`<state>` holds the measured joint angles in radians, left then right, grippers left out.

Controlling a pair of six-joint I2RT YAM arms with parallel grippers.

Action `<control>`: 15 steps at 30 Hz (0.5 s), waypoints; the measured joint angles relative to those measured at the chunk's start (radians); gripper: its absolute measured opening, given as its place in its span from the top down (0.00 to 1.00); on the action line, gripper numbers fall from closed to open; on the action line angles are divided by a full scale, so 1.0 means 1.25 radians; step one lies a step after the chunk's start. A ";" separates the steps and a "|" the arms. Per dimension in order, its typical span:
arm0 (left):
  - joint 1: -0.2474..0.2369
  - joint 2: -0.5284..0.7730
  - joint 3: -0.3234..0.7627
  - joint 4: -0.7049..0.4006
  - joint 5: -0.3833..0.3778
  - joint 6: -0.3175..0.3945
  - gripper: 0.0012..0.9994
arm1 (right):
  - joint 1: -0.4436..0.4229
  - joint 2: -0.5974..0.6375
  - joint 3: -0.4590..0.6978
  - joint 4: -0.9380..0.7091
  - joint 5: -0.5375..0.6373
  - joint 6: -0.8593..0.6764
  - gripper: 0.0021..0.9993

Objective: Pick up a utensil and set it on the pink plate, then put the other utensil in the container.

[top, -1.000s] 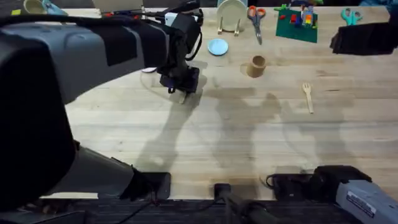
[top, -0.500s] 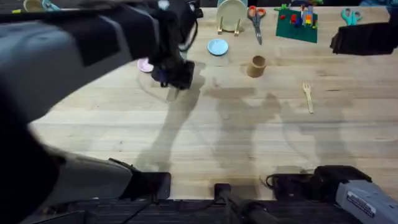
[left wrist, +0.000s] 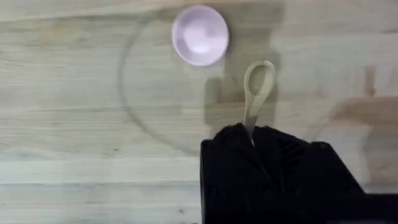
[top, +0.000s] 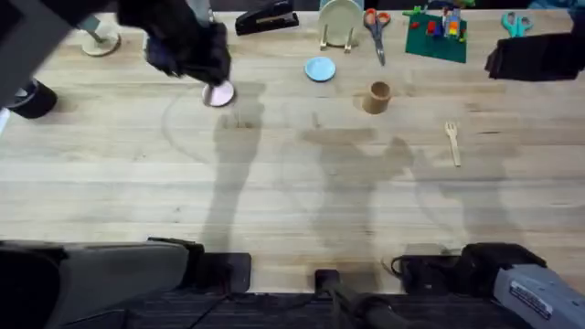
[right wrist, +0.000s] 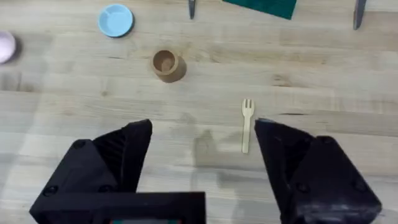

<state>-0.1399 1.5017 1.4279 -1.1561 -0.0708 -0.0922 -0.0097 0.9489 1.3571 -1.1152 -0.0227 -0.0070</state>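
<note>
Left wrist cam: left fingers (left wrist: 252,140) clamped on spoon (left wrist: 257,87) handle, bowel-end hanging just beside pink plate (left wrist: 199,35), not over it yet, so I'd center w/ the plate, go low, then let go; right fingers (right wrist: 202,158) spread wide, fork (right wrist: 246,124) idle on surface (right wrist: 323,93).

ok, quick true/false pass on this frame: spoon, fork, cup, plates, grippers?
1. The left gripper holds the small pale wooden spoon. True.
2. The spoon lies on the small round pink plate. False: it hangs beside the plate, in the gripper.
3. The small wooden fork is inside the tan-brown cylindrical cup. False: it lies on the table, apart from the cup.
4. The right gripper is open, holding nothing. True.
5. The light blue plate sits beyond the cup. True.
</note>
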 joint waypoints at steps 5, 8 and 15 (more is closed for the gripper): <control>0.070 0.000 0.035 0.015 0.025 0.045 0.96 | 0.000 0.000 0.000 0.000 0.000 0.000 0.00; 0.107 0.001 0.035 0.017 0.057 0.069 0.96 | 0.000 0.000 0.000 0.000 0.000 0.000 0.00; 0.150 0.052 0.035 0.052 0.107 0.106 0.96 | 0.000 0.000 0.000 0.000 0.000 0.000 0.00</control>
<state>0.0475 1.5662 1.4712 -1.0908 0.0633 0.0401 -0.0097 0.9489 1.3571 -1.1152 -0.0227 -0.0071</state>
